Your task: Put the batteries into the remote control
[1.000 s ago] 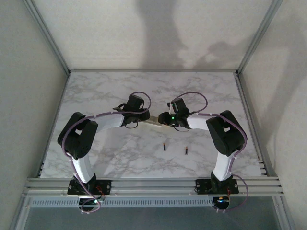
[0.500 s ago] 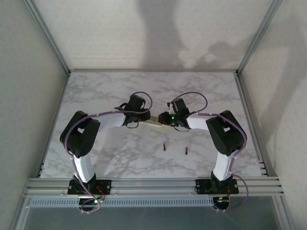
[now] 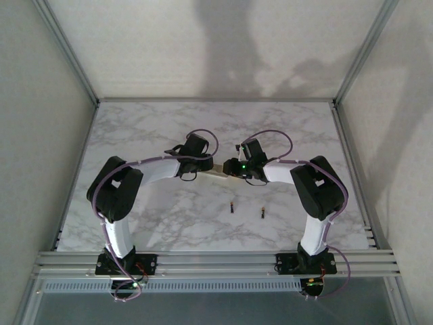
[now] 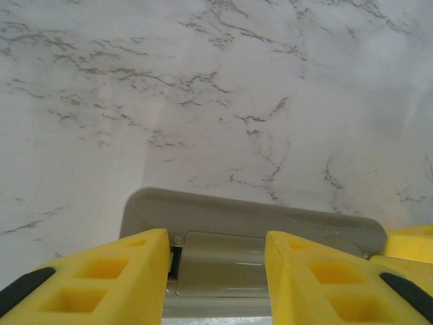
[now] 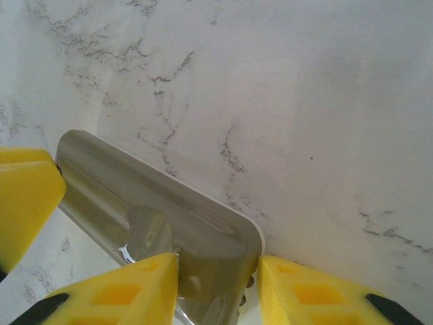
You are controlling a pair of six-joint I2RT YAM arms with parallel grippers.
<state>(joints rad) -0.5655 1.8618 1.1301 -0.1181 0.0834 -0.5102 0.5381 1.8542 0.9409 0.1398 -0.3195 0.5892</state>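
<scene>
The remote control (image 3: 218,174) hangs back-up between both grippers above mid-table; its tan back (image 4: 284,220) faces the left wrist camera. My left gripper (image 4: 216,247) is part open over the battery cover (image 4: 220,261), with a thin dark gap at the cover's left edge. My right gripper (image 5: 218,267) is shut across the width of the remote's rounded end (image 5: 203,237). Two batteries (image 3: 232,207) (image 3: 262,212) lie apart on the marble nearer the arm bases, well away from both grippers.
The marble table (image 3: 149,128) is bounded by metal frame posts (image 3: 67,51) and grey side walls. A rail (image 3: 216,261) runs along the near edge by the arm bases. The left gripper's finger (image 5: 24,196) shows at the right wrist view's left edge.
My left arm has shifted slightly to the right, toward the right gripper, still part open over the remote's back. The right arm and both batteries have not moved.
</scene>
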